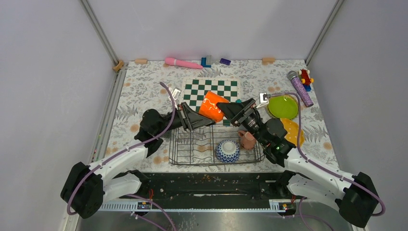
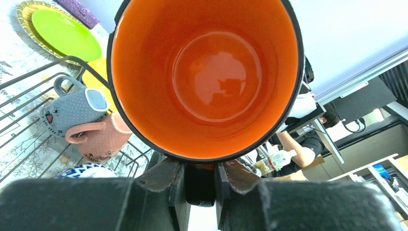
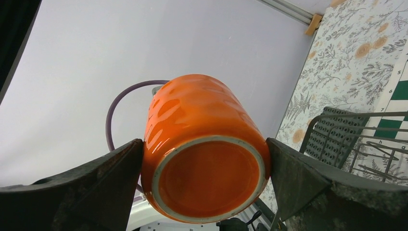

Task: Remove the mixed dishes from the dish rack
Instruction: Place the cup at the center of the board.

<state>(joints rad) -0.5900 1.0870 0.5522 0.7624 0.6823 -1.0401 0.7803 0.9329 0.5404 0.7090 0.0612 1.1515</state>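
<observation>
Orange cup (image 1: 213,107) hangs in the air near the dish rack's (image 1: 190,147) far edge, its handle pinched in the left end effector (image 2: 200,179). Right end effector (image 3: 204,161) spread wide, flanking the base, not clamped. Looks like a handover; next, right backs away, then left carries the cup off.

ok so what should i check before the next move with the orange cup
1. Left gripper clamped on the orange cup's handle: ok.
2. Right gripper open, its jaws on either side of the cup's base: ok.
3. Right fingers actually touching the cup: cannot tell.
4. Cup lifted clear of the dish rack: ok.
5. Rack unloaded: not ok; the patterned bowl and pink mug lie in it, with the grey cup against the mug.
</observation>
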